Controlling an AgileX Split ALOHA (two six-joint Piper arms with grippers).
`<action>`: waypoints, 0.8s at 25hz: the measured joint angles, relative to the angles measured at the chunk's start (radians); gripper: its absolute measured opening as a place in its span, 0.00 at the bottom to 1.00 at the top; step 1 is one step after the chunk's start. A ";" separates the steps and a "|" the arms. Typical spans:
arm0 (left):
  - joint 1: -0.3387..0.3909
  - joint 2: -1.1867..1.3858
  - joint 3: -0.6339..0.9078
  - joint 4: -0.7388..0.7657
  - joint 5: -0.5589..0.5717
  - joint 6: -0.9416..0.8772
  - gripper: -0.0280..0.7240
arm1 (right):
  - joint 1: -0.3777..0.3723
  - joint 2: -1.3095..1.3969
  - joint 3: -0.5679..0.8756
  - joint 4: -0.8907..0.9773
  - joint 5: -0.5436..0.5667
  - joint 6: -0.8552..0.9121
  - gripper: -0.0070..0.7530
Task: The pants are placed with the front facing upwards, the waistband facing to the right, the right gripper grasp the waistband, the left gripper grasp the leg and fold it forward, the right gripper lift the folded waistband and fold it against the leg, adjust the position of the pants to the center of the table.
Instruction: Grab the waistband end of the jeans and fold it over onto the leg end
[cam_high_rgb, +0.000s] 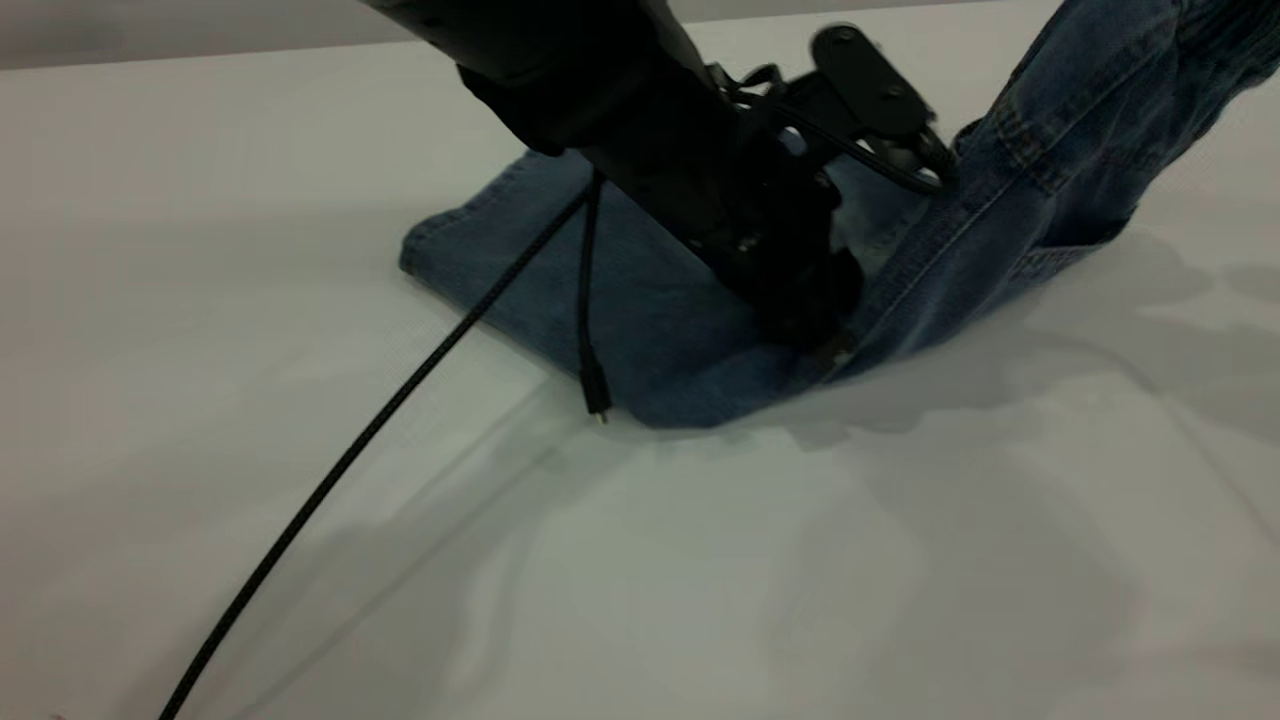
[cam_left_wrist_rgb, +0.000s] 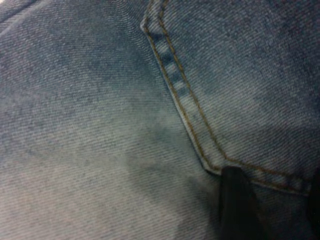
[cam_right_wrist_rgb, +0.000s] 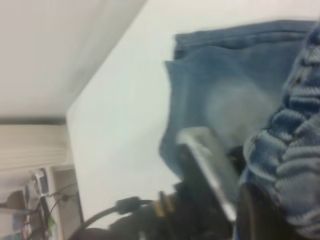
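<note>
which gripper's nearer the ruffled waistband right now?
Right. The right gripper has the gathered blue denim waistband bunched against it, lifted; the left gripper presses down on the leg of the blue denim pants.

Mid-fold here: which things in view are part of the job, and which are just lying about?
Job:
pants, right end lifted
waistband, raised off the table
table
left gripper, down on the pants
right gripper, at the waistband

Lying about:
black cable trailing over the table
shelf clutter beyond the table edge
</note>
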 joint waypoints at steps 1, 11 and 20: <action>-0.008 0.000 0.000 -0.011 -0.005 0.006 0.48 | 0.000 -0.009 0.000 0.000 0.001 0.000 0.12; -0.015 -0.025 0.005 -0.048 -0.034 0.041 0.48 | 0.000 -0.043 0.000 -0.019 0.009 -0.030 0.12; -0.013 -0.070 0.003 -0.056 -0.110 0.040 0.48 | 0.000 -0.044 0.000 -0.041 -0.019 -0.022 0.11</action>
